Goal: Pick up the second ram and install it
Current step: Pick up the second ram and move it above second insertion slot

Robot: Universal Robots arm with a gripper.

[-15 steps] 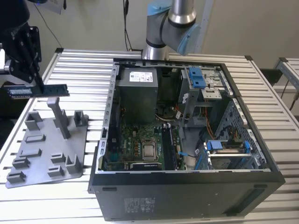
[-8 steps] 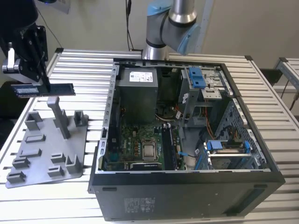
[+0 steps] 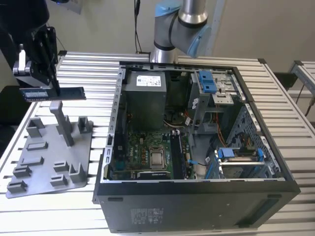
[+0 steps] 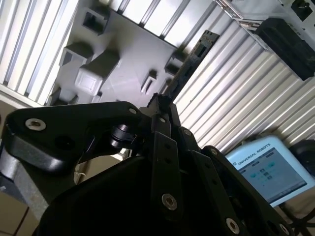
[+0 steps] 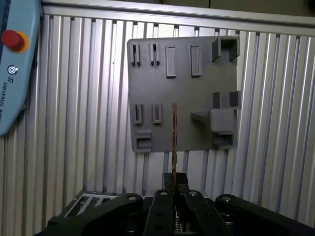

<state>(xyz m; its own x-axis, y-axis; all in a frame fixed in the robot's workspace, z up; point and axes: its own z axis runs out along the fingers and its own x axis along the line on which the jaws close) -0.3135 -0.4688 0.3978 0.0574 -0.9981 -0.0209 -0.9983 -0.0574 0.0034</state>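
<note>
1. Now, in the exterior view, a black pincer [image 3: 53, 88] hangs at the exterior view's upper left, over a slatted metal tabletop [image 3: 88, 64].
2. Its fingers are clamped on the ram [image 3: 51, 93], a long, thin black stick held level and off the tabletop.
3. A pale label [image 3: 34, 93] sits towards the ram's end on the exterior view's left, and the other end pokes out past the fingers on the right.
4. Just under the ram stands the tall post [image 3: 61, 120] of a grey plate [image 3: 34, 162]. Whether the ram touches the post top cannot be told.
5. The plate lies flat on the tabletop and carries several shorter blocks and slots.
6. To the exterior view's right of the plate sits an open computer case [image 3: 197, 201], well apart from the ram.
7. Inside the case, a green motherboard [image 3: 147, 152] lies face up.
8. Behind the case rises the grey and blue arm [image 3: 179, 19].
9. In the first wrist view, the ram [image 5: 174, 132] shows edge-on as a thin line running out from the pincer [image 5: 174, 179] over the plate [image 5: 182, 64].
10. A pendant [image 5: 15, 73] with a red button [image 5: 12, 39] lies on the tabletop beside the plate.
11. In the second wrist view, the ram [image 4: 189, 66] slants away from the pincer [image 4: 160, 101], with the plate [image 4: 128, 54] beneath it.
</note>
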